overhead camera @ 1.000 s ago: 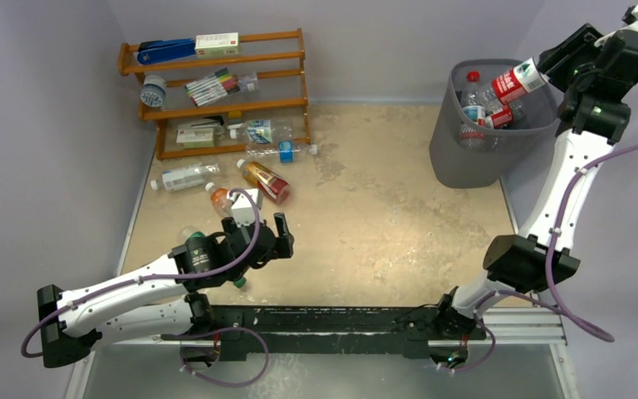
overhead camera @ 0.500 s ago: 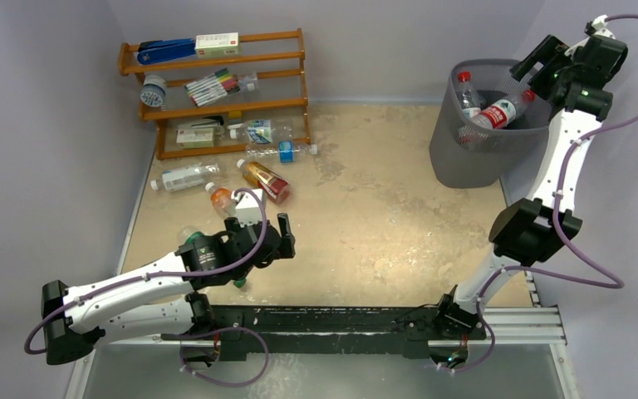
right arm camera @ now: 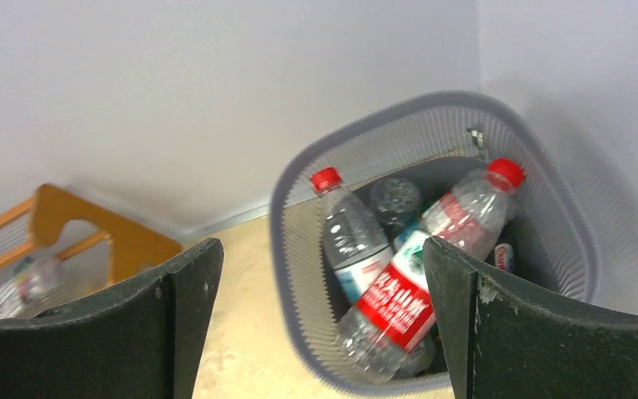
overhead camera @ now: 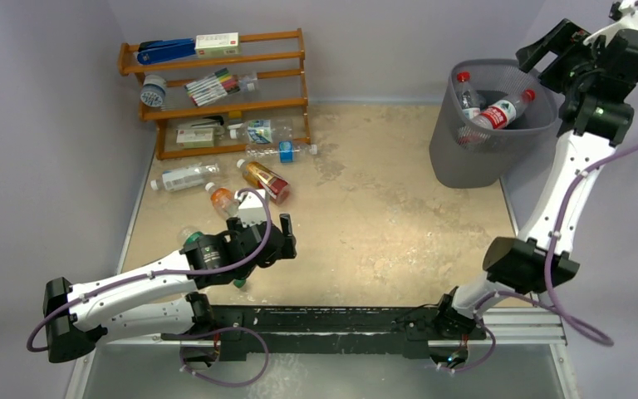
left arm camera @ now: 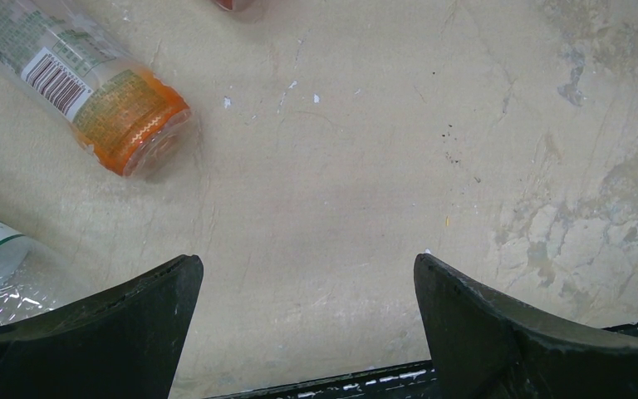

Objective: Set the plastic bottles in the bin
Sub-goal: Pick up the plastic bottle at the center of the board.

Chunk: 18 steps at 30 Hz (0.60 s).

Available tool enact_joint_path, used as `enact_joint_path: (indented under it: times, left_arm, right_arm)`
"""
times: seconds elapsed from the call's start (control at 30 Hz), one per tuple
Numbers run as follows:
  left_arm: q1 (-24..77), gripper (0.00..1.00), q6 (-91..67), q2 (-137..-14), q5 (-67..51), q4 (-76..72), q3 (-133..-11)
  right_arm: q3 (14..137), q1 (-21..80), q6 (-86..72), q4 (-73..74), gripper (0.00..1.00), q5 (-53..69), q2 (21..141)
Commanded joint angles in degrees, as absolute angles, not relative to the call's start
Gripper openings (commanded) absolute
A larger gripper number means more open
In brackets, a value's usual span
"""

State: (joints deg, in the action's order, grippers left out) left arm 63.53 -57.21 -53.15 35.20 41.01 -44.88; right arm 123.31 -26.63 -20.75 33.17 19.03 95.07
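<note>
The tan worktop (overhead camera: 382, 216) carries a wooden rack (overhead camera: 266, 105) at its far left and the grey mesh bin (overhead camera: 457, 162) at its far right. The right tool (right arm camera: 320, 248) hangs above the bin's rim, jaws spread and holding nothing. The left tool (left arm camera: 306, 259) sits low over the near-left worktop, jaws spread wide, also holding nothing. Inside the bin a red-labelled bottle (right arm camera: 415, 283) leans beside a clear bottle (right arm camera: 349, 241). An orange bottle (left arm camera: 91, 91) lies on the worktop just beyond the left tool, and loose bottles (overhead camera: 184, 176) lie in front of the rack.
</note>
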Motion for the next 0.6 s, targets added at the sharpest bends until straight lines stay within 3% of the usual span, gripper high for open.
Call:
enact_joint_path:
  times: [0.0,0.23,0.57]
  left_arm:
    - [63.81,1.00,-55.79,-52.14,36.73,40.49,-47.59]
    - [63.81,0.99,-55.44,-53.52,36.45,41.31,-48.60]
    - [63.65,0.99,-57.63,-55.33,40.68,46.72,-52.82]
  right_arm:
    - [116.41,-25.99,-22.47,28.24,0.92,27.94,87.11]
    - [101.11,-22.48,-22.73,23.81,0.98,34.72,76.90]
    - [75.42,4.86,-29.42,5.79,1.00,29.26,71.12]
